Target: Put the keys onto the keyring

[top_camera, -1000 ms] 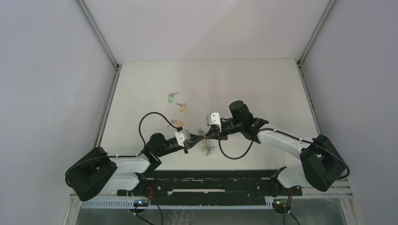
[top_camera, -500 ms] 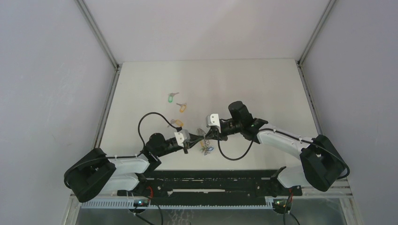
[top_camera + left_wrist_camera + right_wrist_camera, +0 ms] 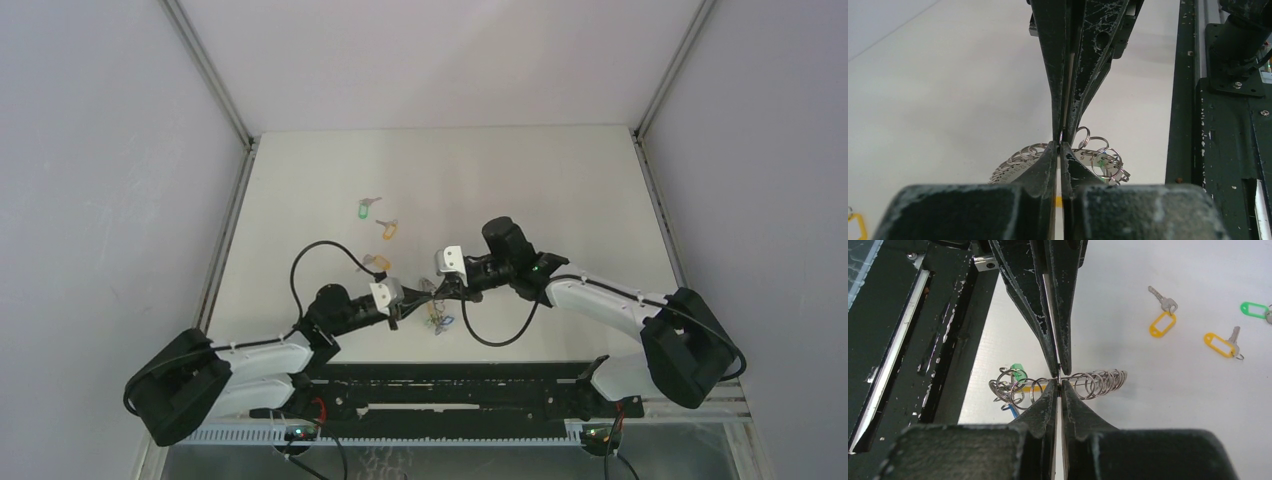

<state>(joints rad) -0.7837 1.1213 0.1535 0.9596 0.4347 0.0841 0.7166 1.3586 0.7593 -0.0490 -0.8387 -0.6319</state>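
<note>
The keyring point(image 3: 433, 303) is a bunch of silvery rings with yellow, blue and green bits, held just above the table between both arms. My left gripper point(image 3: 413, 298) and my right gripper point(image 3: 445, 290) meet tip to tip, both shut on it. In the left wrist view my left gripper point(image 3: 1060, 145) pinches a ring of the keyring point(image 3: 1104, 163). In the right wrist view my right gripper point(image 3: 1060, 381) pinches the keyring point(image 3: 1100, 383) at mid-length. Three keys lie apart on the table: the green-tagged key point(image 3: 365, 210) point(image 3: 1255, 309) and two orange-tagged keys point(image 3: 387, 230) point(image 3: 378, 263) point(image 3: 1161, 324) point(image 3: 1219, 345).
A black rail point(image 3: 450, 385) with the arm bases runs along the near table edge, nearer than the grippers, and also shows in the left wrist view point(image 3: 1228, 125). The left arm's black cable point(image 3: 310, 262) loops up near the closest orange-tagged key. Grey walls bound the white table point(image 3: 520, 180).
Both grippers and the keyring between them have shifted slightly left. The left arm's elbow has swung a little left. The three keys have not moved.
</note>
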